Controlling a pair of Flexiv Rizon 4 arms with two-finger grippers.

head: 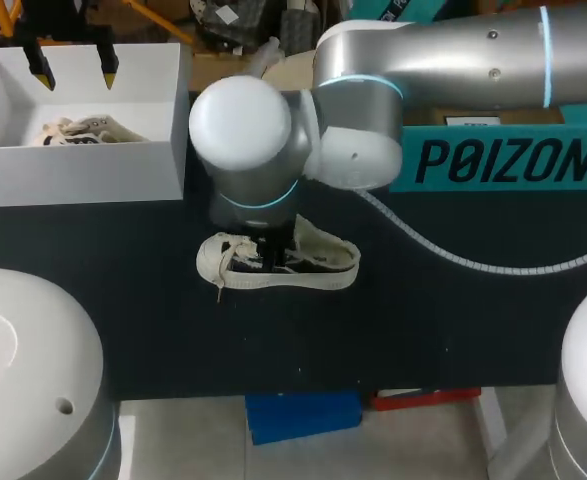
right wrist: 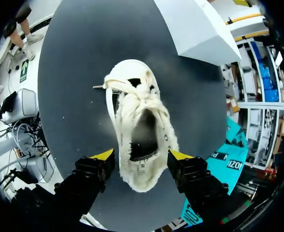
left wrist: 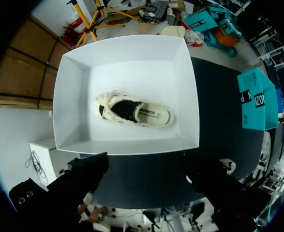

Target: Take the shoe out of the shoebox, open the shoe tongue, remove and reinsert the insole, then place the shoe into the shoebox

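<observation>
Lying outside the white cardboard shoebox, the cream canvas shoe is flanked by the released right gripper; later steps apparently remain.

1. A cream shoe is lying on its sole on the dark table, laces loose.
2. The white shoebox is sitting open, well apart, holding a second shoe.

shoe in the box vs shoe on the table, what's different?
The boxed shoe lies inside the white shoebox; the table shoe lies on the dark table. The right gripper straddles the table shoe's heel, open; the left gripper hangs above the boxed shoe, apart. Both are cream, laced.
</observation>
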